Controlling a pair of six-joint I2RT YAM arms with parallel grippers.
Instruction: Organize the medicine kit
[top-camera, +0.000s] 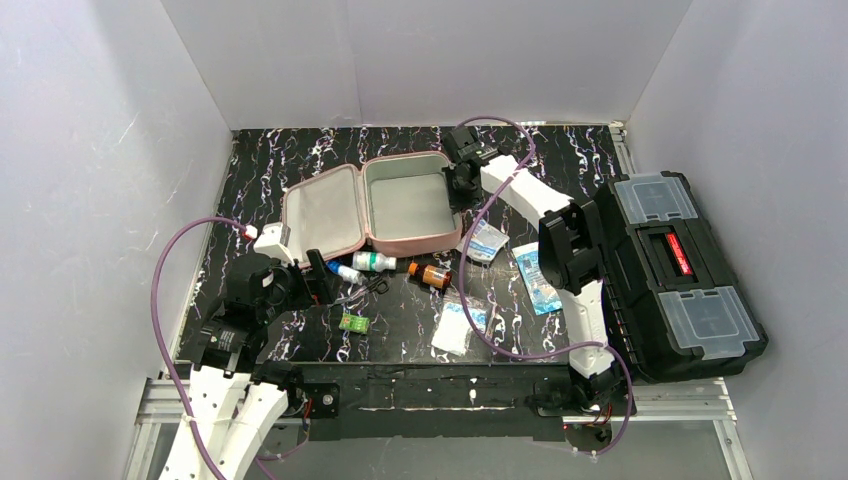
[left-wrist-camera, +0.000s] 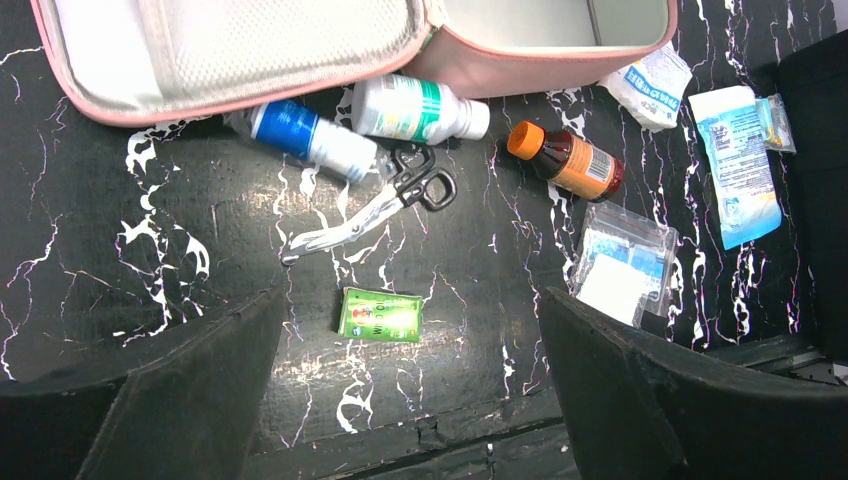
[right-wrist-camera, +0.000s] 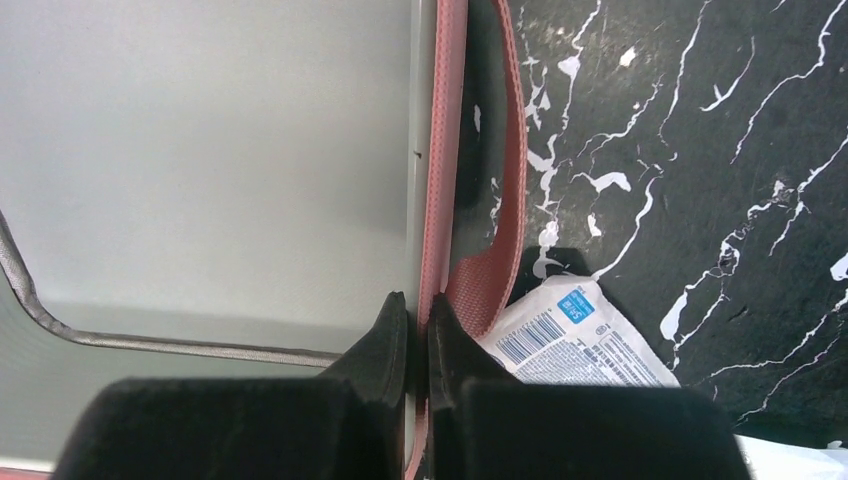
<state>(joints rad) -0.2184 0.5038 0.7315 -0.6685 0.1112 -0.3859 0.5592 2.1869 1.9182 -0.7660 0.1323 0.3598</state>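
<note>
The pink medicine kit (top-camera: 405, 243) lies open at the back middle, its grey-lined lid flat to the left. My right gripper (top-camera: 462, 180) is shut on the kit's right wall, one finger inside the grey tray and one outside against the pink rim (right-wrist-camera: 440, 150); its fingertips (right-wrist-camera: 418, 305) pinch that wall. My left gripper (top-camera: 325, 275) hangs open above the table near the kit's front left. Its wide jaws (left-wrist-camera: 408, 295) frame a green packet (left-wrist-camera: 380, 315) without touching it.
In front of the kit lie a white bottle (left-wrist-camera: 415, 108), a blue-labelled bottle (left-wrist-camera: 310, 135), a brown orange-capped bottle (left-wrist-camera: 568, 162) and scissors (left-wrist-camera: 385, 205). A zip bag (left-wrist-camera: 620, 265), blue packet (left-wrist-camera: 738, 165) and white sachet (right-wrist-camera: 590, 340) lie right. A black toolbox (top-camera: 680, 270) fills the right edge.
</note>
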